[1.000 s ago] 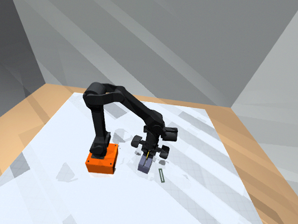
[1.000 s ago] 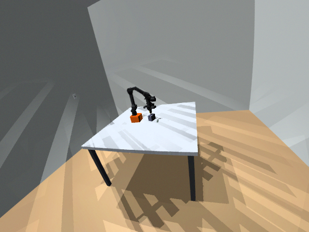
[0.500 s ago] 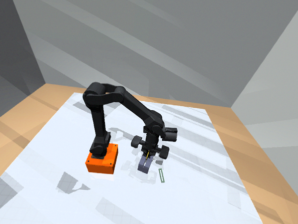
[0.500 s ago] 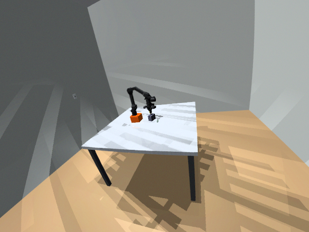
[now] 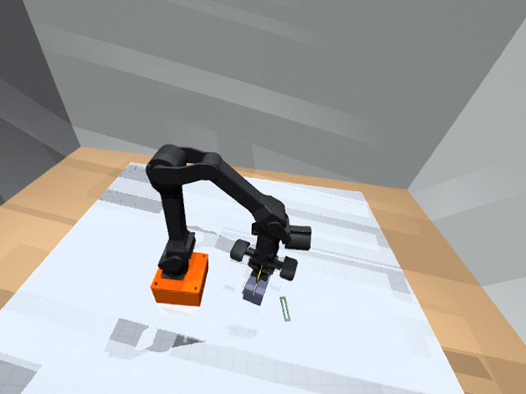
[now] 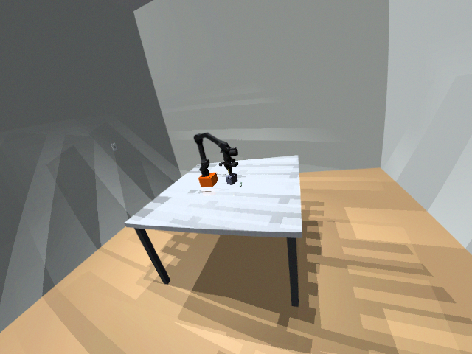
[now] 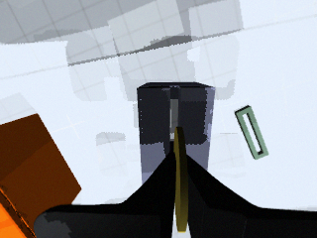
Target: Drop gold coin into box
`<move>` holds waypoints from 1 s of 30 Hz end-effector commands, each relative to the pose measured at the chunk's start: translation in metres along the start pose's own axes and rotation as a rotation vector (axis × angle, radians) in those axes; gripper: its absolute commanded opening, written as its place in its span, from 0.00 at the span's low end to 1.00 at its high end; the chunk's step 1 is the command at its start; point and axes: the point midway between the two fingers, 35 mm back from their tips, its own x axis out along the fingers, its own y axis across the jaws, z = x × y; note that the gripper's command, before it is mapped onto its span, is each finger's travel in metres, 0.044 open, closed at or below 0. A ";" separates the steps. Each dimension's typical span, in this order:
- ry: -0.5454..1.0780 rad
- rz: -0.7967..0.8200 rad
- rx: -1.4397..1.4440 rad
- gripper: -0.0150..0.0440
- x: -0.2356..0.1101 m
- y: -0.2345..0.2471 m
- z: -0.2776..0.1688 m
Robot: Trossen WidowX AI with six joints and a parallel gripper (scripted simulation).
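My gripper (image 5: 260, 271) (image 7: 176, 158) is shut on the thin gold coin (image 5: 259, 274) (image 7: 181, 198), which stands on edge between the fingertips. They are above the closed grey box (image 5: 252, 296) (image 6: 231, 179) (image 7: 154, 119). In the wrist view the coin runs nearly along the lid's narrow slot (image 7: 174, 111), with its far end slightly right of the slot's line. The fingers hide the near part of the slot. I cannot tell whether the coin touches the lid. The green holder (image 5: 287, 308) (image 7: 257, 131) is empty, on the table right of the box.
The arm's orange base (image 5: 180, 291) (image 6: 208, 180) (image 7: 35, 159) stands left of the box. The white table (image 5: 328, 353) (image 6: 243, 213) carries everything, with patchy shadows across it.
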 end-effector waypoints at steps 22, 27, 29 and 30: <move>0.002 0.006 0.004 0.25 0.011 0.002 -0.001; 0.002 0.006 0.007 0.25 0.013 0.002 -0.001; 0.000 0.001 0.000 0.34 0.010 0.000 0.000; 0.000 0.001 0.000 0.39 0.010 0.000 0.000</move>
